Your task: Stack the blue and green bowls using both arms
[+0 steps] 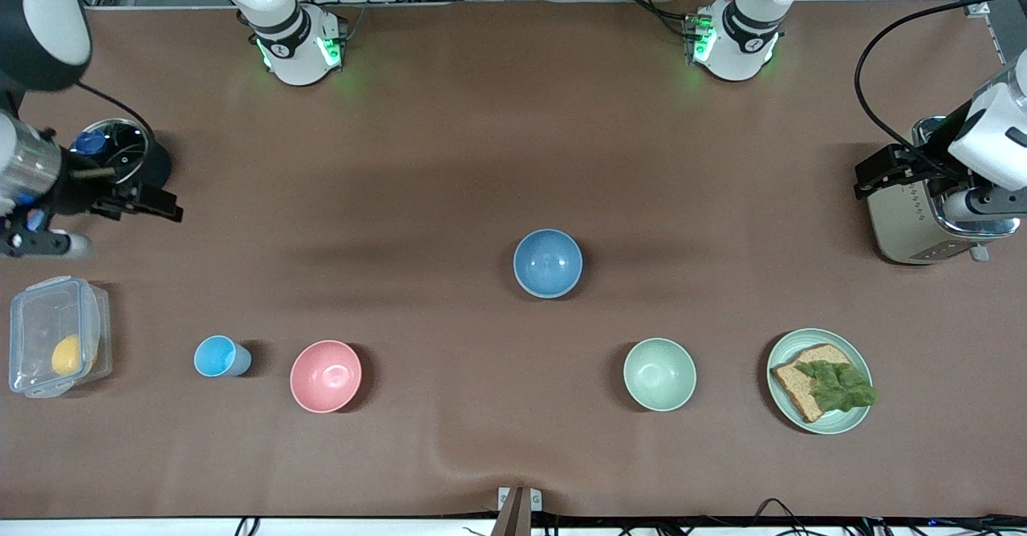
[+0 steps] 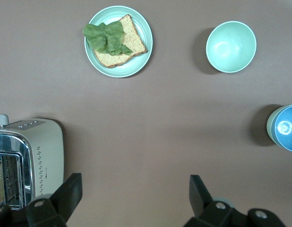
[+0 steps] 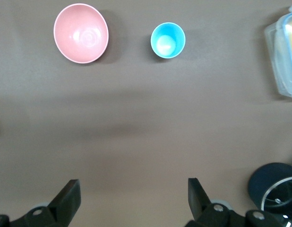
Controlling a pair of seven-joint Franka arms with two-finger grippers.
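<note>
Smooth round blue bowl (image 1: 548, 263) mid-table and sage-green bowl (image 1: 659, 374) near the front edge look rigid, light and slippery, so pinch a rim. Left gripper (image 2: 134, 198) hangs spread open over the toaster (image 1: 923, 207) at its table end; right gripper (image 3: 132, 201) is open too, over the opposite end.

Lots of extra stuff on the brown desk (image 1: 449, 159). Lower left of the front view has a pink bowl (image 1: 326, 375) with a small light-blue cup (image 1: 217, 356) just beside it, plus a clear plastic box (image 1: 56, 337) holding something yellow at the left edge. A dark round container (image 1: 128, 155) sits upper left. Right edge: a cream toaster (image 1: 915, 219), and below it a pale green plate (image 1: 802, 343) with bread (image 1: 798, 387) and lettuce (image 1: 838, 385).
</note>
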